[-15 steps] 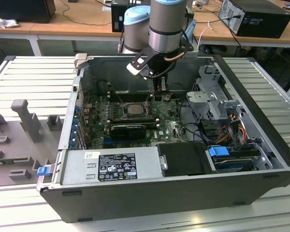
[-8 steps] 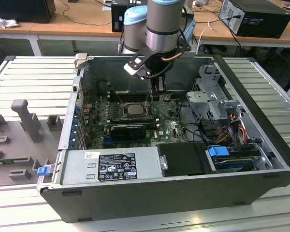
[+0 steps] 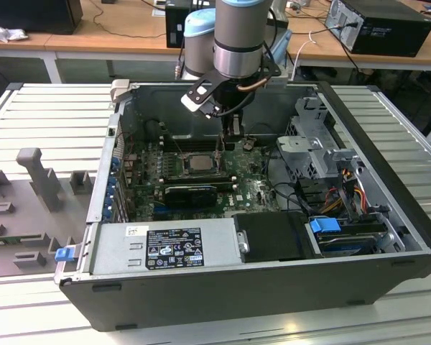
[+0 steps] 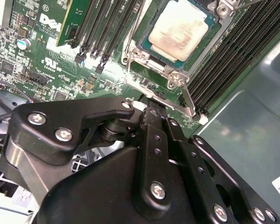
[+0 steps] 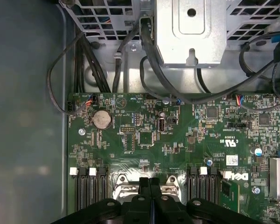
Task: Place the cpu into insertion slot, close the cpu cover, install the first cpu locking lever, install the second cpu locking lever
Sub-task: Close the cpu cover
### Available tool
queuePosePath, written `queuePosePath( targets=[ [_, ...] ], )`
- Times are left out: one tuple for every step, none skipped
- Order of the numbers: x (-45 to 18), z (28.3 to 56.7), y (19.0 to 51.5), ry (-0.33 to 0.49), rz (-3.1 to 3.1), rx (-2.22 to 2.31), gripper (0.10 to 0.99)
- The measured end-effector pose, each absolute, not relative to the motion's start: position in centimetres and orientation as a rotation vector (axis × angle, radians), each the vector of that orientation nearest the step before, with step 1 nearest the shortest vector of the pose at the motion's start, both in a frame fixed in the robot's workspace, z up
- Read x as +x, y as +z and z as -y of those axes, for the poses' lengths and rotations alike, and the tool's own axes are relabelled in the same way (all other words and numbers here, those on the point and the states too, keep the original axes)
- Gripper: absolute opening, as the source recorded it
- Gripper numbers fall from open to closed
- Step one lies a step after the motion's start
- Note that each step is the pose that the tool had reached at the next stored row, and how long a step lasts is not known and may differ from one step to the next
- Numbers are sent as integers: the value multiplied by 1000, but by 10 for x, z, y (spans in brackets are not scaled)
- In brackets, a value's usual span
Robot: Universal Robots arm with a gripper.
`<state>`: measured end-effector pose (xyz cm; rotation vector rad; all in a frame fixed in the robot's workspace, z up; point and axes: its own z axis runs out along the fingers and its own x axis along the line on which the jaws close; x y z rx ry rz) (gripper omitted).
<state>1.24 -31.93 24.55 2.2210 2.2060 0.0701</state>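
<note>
Gripper (image 5: 150,180): fingers pressed together, low over green motherboard (image 5: 144,140), near insertion slot (image 4: 170,59).
Cpu (image 4: 178,29): silvery top, smeared, seated in slot; cpu cover (image 4: 134,53) lying flat around it.
Power supply (image 3: 165,244): white and black stickers on top.
Board: white printed lettering.

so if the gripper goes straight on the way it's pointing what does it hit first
The gripper would likely meet the metal locking lever beside the cpu first, though depth is unclear.

Tool (image 3: 233,136) hangs inside open computer case (image 3: 223,287), just beside cpu (image 3: 199,162) on green motherboard (image 3: 253,191).
</note>
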Motion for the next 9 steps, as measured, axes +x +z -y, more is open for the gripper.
queuePosePath(
  targets=[
    [12, 319, 245, 70, -2206, 2221, 106],
    [11, 319, 245, 70, -2206, 2221, 106],
    [11, 319, 245, 70, -2206, 2221, 106],
    [11, 319, 245, 70, -2206, 2221, 106],
    [10, 319, 245, 70, -2206, 2221, 106],
    [10, 319, 245, 70, -2206, 2221, 106],
    [10, 319, 245, 70, -2206, 2221, 106],
    [9, 319, 245, 70, -2206, 2221, 106],
    [9, 319, 245, 70, -2206, 2221, 106]
  ],
)
